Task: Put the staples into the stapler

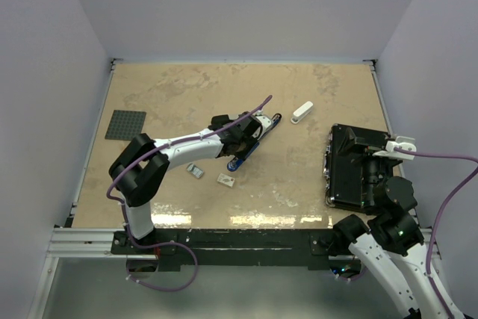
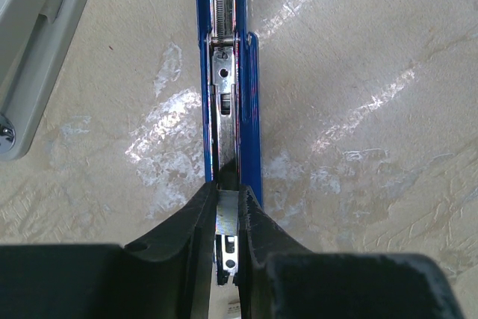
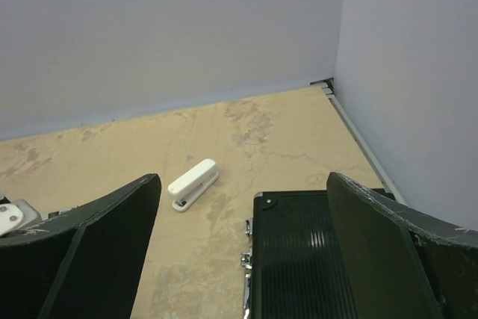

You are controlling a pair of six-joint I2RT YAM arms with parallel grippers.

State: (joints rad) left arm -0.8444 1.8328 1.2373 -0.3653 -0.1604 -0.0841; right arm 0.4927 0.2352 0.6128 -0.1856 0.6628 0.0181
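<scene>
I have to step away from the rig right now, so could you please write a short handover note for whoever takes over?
Left gripper: shut on a strip of staples at the channel of the blue stapler at mid-table. The stapler's spring and channel are exposed.
Right gripper: open and empty, above the black case on the right.
The staples box and grey tray piece lie on the table, near-left of the stapler, with no gripper on them.
Done: staples picked up and stapler apparently opened.
Left: seat the staples in the channel, close the stapler.
</scene>
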